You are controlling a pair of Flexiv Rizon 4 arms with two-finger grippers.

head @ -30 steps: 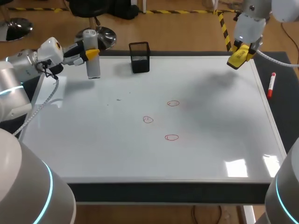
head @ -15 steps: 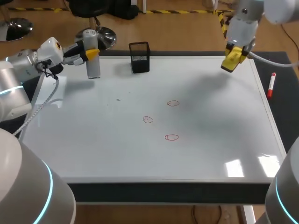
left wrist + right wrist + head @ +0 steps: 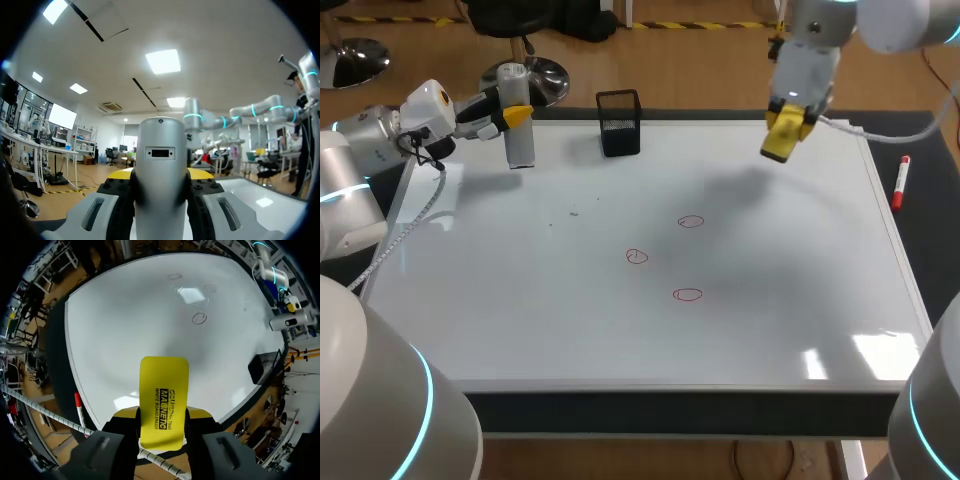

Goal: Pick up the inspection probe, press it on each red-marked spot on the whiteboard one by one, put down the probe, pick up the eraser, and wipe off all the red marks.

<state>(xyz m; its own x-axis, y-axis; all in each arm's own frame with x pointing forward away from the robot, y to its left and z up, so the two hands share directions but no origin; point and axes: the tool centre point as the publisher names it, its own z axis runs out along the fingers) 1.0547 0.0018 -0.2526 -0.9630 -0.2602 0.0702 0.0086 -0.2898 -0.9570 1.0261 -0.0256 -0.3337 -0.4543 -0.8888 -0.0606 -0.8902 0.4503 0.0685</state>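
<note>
The white, glossy whiteboard [image 3: 520, 300] lies flat and covers most of the dark desk [image 3: 932, 215].

The left arm [image 3: 365, 150] comes in level over the board's far left corner. The right arm [image 3: 820, 40] comes down over its far right part.

The probe [image 3: 519, 125] is a smooth grey cylinder with a rounded top. It is held upright near the far left corner, with its long axis vertical. Whether its foot touches the board cannot be told. The left jaws are clenched on it from the side, high on its body. In the left wrist view it fills the gap between the two black pads.

A black mesh cup [image 3: 619, 122], square in outline, stands on the board's far edge, near the probe but apart from it.

The eraser [image 3: 781, 136] is a flat yellow block with rounded corners. The right jaws grasp it by one end, clear above the board. Its long axis runs out along the fingers, and its free end points down at the surface, slightly tilted.

A red-capped white marker [image 3: 899, 183] lies on the desk just off the board's right edge, its cap pointing toward the robot.

Three small red rings are drawn near the board's middle, well apart from both tools: the far mark [image 3: 691, 221], the left mark [image 3: 637, 257] and the near mark [image 3: 688, 294].
</note>
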